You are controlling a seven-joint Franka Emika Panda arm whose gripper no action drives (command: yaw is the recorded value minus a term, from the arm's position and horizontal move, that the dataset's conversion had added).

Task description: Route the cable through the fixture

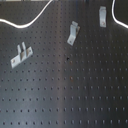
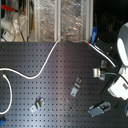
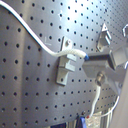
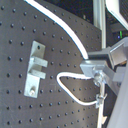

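The cable (image 1: 20, 25) is a thin white cord curving over the black pegboard; in the second exterior view the cable (image 2: 31, 77) runs from the second exterior view's left up toward the back. The fixture is three small metal brackets (image 1: 20, 55), (image 1: 73, 32), (image 1: 102, 16) standing in a diagonal row. In both wrist views my gripper (image 3: 88, 56) (image 4: 86, 65) is shut on the cable (image 3: 47, 49) (image 4: 67, 31) partway along. The held part hovers just beside one bracket (image 3: 64, 67) (image 4: 35, 67), not inside it. My gripper does not show in the first exterior view.
The white arm body (image 2: 121, 85) stands at the second exterior view's right. A second bracket (image 3: 104, 37) stands farther along the board. Silver foil panels (image 2: 60, 17) and clutter line the back edge. A grey metal part (image 2: 100, 109) shows low at the second exterior view's right.
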